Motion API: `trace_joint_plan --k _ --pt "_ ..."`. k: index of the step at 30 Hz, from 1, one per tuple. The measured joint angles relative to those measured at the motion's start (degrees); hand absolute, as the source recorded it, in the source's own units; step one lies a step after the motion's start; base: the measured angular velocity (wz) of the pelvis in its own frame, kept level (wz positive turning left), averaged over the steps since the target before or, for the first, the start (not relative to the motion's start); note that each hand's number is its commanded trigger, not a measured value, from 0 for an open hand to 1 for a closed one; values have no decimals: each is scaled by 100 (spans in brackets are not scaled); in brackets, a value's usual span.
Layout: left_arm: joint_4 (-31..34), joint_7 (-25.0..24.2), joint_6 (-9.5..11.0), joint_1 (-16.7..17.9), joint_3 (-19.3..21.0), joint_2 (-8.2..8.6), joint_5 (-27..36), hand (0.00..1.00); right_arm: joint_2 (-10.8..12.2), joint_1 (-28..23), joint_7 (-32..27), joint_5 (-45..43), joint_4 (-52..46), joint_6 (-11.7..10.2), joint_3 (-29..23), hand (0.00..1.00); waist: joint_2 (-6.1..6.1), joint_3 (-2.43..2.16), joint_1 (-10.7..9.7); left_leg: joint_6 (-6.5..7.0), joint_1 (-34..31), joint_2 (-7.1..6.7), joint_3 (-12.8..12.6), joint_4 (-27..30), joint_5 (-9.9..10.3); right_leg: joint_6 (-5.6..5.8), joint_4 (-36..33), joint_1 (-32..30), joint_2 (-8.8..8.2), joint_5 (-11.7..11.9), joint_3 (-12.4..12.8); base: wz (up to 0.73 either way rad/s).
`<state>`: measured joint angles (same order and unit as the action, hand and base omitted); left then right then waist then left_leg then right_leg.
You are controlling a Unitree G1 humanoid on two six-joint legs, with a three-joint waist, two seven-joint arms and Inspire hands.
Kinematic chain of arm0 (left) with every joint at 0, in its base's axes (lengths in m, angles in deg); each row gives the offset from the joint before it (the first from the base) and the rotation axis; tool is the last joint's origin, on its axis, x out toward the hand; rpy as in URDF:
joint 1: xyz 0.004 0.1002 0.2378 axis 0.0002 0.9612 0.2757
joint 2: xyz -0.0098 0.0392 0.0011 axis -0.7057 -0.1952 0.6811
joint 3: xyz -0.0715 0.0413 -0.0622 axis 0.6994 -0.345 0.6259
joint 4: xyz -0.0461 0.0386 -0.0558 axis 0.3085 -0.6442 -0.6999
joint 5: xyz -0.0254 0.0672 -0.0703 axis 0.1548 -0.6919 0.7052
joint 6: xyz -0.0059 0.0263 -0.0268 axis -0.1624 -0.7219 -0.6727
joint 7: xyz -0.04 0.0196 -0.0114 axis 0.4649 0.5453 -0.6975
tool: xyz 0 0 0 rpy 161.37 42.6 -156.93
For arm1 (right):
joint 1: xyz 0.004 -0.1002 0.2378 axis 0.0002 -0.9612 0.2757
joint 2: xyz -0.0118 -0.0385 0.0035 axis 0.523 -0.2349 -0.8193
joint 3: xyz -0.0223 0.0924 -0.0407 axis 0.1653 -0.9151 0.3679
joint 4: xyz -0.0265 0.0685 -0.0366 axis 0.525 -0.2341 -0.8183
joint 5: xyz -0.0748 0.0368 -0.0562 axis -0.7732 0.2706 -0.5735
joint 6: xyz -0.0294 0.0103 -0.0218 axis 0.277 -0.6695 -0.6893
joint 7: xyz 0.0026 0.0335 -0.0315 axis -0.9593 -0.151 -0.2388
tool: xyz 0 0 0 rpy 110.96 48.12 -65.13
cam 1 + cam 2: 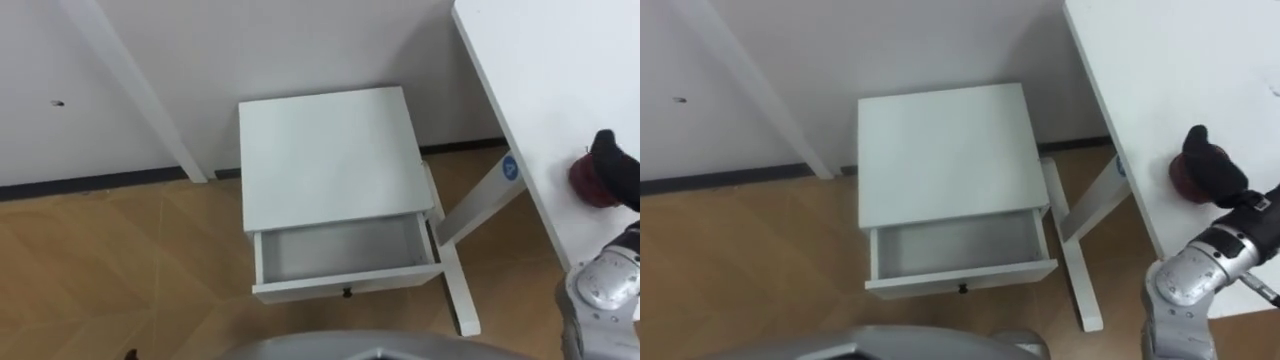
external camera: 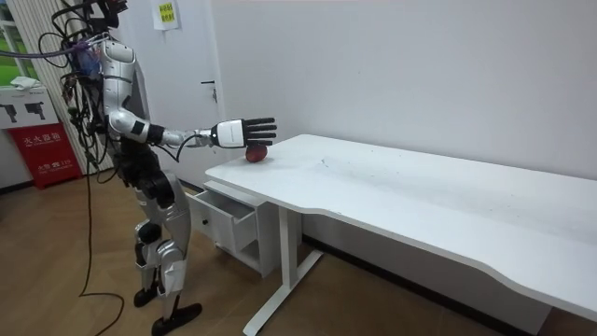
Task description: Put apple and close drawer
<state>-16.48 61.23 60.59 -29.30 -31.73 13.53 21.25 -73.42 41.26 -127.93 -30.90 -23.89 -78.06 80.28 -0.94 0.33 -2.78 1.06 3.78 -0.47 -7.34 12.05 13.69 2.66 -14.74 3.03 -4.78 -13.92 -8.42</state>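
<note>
On the left a small white cabinet (image 1: 325, 150) stands by the far wall. Its drawer (image 1: 340, 252) is pulled out toward the robot. To the right is the white counter (image 1: 540, 70). The red apple (image 1: 580, 185) sits on it, near its left edge. The right robot hand (image 1: 615, 165) is just over the apple, fingers straight and spread wide. It grips nothing, and I cannot tell if it touches the apple.
</note>
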Motion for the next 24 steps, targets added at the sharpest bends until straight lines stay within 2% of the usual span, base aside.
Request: trace_joint_plan --k 4,13,24 --pt "4 -9 0 3 -136 -2 -1 0 0 -1 160 -161 116 9 98 0 -11 -3 -4 0 26 -3 -40 -24 0 0 14 -5 2 0 45 -6" --pt "120 -13 13 -12 -131 -3 -2 0 25 -99 352 -207 309 5 93 0 -11 -29 -17 0 17 -2 -48 -39 0 -1 90 7 8 3 44 0" --pt "113 -12 21 10 -131 -1 -3 0 117 -184 497 -210 542 5 94 0 0 -29 -12 0 13 -1 -50 -67 0 -1 110 3 11 3 46 0"
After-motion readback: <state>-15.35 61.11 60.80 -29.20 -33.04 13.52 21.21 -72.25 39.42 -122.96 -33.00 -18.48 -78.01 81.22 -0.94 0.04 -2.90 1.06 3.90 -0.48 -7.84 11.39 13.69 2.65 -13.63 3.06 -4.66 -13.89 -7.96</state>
